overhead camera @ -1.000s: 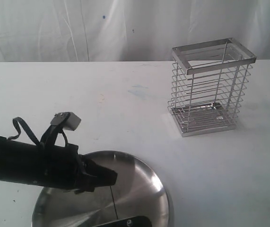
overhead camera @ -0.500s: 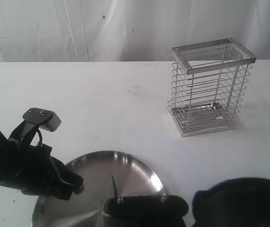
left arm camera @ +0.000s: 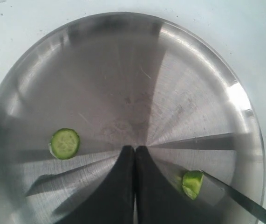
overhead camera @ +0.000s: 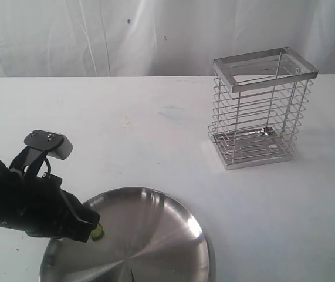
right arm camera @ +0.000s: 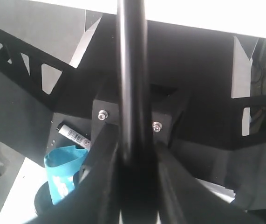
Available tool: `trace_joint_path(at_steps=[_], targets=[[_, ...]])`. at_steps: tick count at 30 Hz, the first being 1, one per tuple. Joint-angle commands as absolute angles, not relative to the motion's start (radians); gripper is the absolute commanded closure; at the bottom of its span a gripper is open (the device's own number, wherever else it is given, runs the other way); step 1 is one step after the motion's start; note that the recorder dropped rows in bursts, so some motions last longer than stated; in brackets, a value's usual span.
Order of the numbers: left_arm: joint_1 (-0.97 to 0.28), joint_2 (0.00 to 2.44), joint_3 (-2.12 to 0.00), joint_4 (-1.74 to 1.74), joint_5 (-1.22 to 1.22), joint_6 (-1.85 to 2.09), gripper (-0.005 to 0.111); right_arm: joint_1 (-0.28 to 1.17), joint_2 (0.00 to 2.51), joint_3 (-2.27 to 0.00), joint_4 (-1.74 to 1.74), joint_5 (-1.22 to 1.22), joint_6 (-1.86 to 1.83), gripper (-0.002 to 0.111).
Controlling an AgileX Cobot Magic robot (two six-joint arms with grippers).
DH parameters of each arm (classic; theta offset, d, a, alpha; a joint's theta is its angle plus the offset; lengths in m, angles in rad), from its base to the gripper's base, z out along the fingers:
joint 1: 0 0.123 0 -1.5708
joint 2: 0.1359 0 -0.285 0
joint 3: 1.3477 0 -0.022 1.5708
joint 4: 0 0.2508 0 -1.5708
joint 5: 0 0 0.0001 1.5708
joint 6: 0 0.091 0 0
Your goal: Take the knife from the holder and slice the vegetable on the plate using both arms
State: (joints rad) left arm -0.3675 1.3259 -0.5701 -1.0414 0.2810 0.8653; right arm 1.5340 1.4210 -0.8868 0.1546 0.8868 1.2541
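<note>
The steel plate (overhead camera: 173,235) lies at the table's front. My left gripper (overhead camera: 94,228) hangs low over its left part, fingers pressed together and empty (left arm camera: 135,149). A small green vegetable piece (left arm camera: 192,183) lies beside one finger, also seen as a green speck (overhead camera: 98,231). A round slice (left arm camera: 64,143) lies on the other side. The knife's grey blade (left arm camera: 237,200) reaches in and touches the green piece. My right gripper (right arm camera: 135,140) is shut on the knife's black handle (right arm camera: 132,79); that arm is outside the exterior view. The wire holder (overhead camera: 261,108) stands at the back right with nothing in it.
A white cloth backdrop (overhead camera: 97,35) hangs behind the table. The right wrist view looks past the handle at a dark frame (right arm camera: 21,70), a blue tape strip (right arm camera: 63,170) and a small labelled tube (right arm camera: 74,135).
My left gripper drew back from the plate's middle to its left side. The right arm came in over the plate's front with the knife, then dropped out of the exterior view.
</note>
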Motion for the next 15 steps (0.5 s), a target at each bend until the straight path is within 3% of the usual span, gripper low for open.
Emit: trace_joint_path(at_steps=[1,15], targets=[[-0.37,1.316,-0.57,-1.046,0.296,0.856,0.107,1.535,1.432,-0.886,0.138,0.881,1.248,0.108],[-0.37,1.316,-0.57,-1.046,0.3,0.856,0.107,1.535,1.509,-0.886,0.162,0.825,1.208,0.108]])
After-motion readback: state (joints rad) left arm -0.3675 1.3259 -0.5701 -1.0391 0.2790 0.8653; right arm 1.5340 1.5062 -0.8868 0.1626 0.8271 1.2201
